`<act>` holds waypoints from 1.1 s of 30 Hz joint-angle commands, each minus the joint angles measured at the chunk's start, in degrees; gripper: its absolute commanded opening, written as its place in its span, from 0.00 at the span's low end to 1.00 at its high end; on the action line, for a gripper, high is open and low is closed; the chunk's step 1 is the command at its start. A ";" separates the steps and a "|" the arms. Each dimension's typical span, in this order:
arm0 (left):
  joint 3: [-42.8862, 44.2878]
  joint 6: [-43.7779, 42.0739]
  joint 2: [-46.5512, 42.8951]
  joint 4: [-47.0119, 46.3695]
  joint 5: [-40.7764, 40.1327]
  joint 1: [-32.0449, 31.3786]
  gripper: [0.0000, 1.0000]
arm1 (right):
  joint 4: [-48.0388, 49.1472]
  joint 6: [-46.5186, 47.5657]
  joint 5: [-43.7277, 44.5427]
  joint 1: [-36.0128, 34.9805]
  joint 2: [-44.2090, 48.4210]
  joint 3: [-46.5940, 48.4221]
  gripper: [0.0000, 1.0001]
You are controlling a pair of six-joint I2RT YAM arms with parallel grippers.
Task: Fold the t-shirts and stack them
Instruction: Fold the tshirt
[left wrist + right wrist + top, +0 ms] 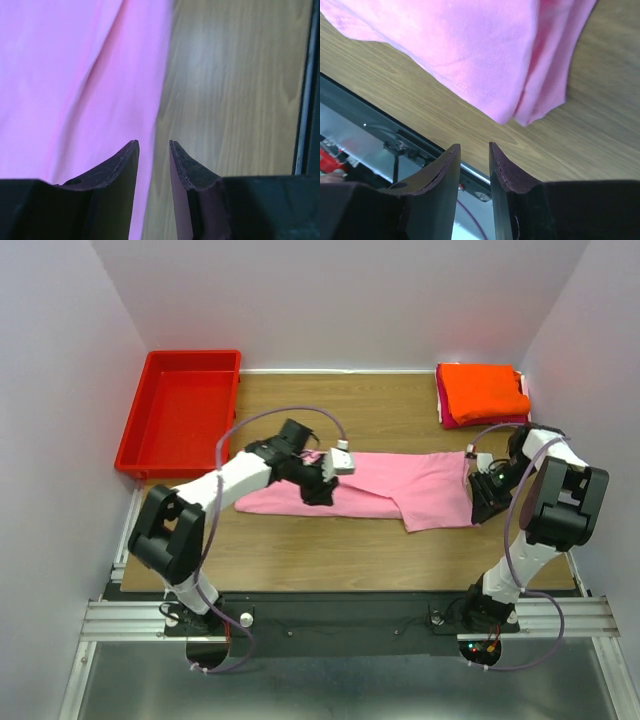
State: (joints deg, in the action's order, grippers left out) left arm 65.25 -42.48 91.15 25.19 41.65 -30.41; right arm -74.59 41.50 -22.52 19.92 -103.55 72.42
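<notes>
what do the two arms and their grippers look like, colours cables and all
Both arms have white links with chunky black joint housings, and a thin purple cable loops along each. The left gripper and right gripper each have two dark, curved, tapering fingers with a textured inner face. Small lights glow at the right arm's base.

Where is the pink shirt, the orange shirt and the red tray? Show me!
pink shirt (400, 485): top view, the middle of the cloth.
orange shirt (482, 390): top view, its folded top face.
red tray (180, 410): top view, its bare floor.
</notes>
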 commanded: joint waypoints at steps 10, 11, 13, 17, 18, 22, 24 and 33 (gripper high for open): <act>9.45 29.98 20.11 -28.61 -0.35 -23.55 0.42 | 6.73 -4.40 2.74 0.47 -1.39 -3.86 0.36; 9.63 32.09 20.72 -30.10 0.18 -24.07 0.42 | 7.00 -4.58 2.92 0.56 -1.57 -4.04 0.36; 9.98 38.68 22.48 -34.85 0.36 -25.66 0.43 | 7.70 -5.28 3.19 0.56 -1.66 -4.57 0.39; 9.54 48.08 24.42 -42.05 0.10 -27.33 0.46 | 8.05 -5.64 2.22 0.99 -0.87 -4.75 0.45; 8.93 51.32 24.86 -45.02 -0.25 -27.50 0.46 | 8.14 -5.46 2.13 1.17 -0.78 -4.92 0.45; 9.19 56.27 27.05 -46.99 -4.20 -27.86 0.47 | 8.49 -5.63 1.17 1.26 -1.04 -5.27 0.44; 9.02 57.59 27.58 -46.81 -6.65 -27.77 0.46 | 8.84 -6.25 0.29 1.26 -1.39 -5.10 0.44; 9.10 60.14 29.08 -47.16 -9.66 -27.77 0.46 | 10.08 -7.48 -1.91 1.26 -2.19 -5.10 0.41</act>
State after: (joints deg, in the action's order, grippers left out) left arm 72.95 15.55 120.27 -18.76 33.34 -58.04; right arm -65.84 34.96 -22.35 20.73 -105.56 67.53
